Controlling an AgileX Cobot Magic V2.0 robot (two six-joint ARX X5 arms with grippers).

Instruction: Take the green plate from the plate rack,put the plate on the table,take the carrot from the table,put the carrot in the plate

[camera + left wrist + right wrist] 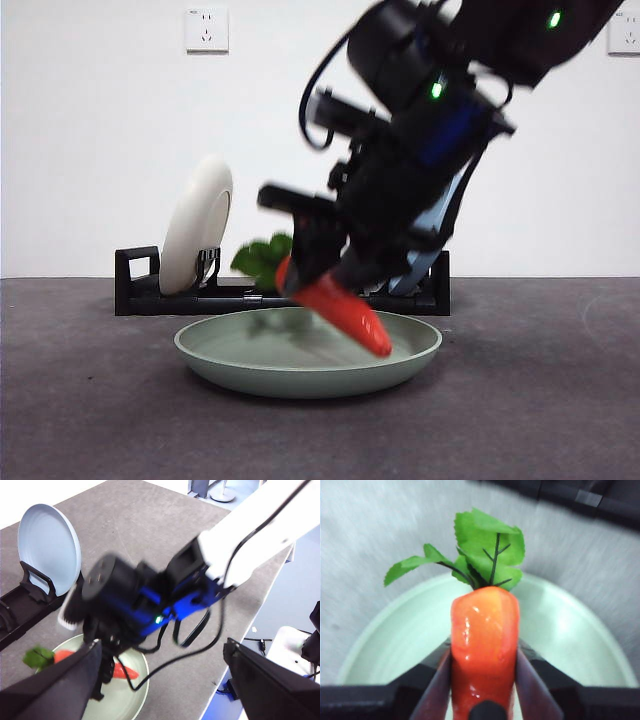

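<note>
The green plate (300, 370) lies flat on the table (90, 400) in front of the plate rack (140, 290). My right gripper (320, 275) is shut on the carrot (350, 312) and holds it tilted, tip down, just above the plate's inside. In the right wrist view the carrot (484, 645) sits between the two jaws with its green leaves (487, 550) over the plate (395, 635). The left wrist view shows the right arm (145, 605), the carrot (122, 671) and the plate (132, 690) from above. My left gripper (160, 680) is open and empty, high above the table.
A cream-white plate (197, 225) stands in the rack at the left. A blue plate (49, 547) stands in the rack too, mostly hidden behind the arm in the front view. The table's edge (240, 630) runs close to the right arm.
</note>
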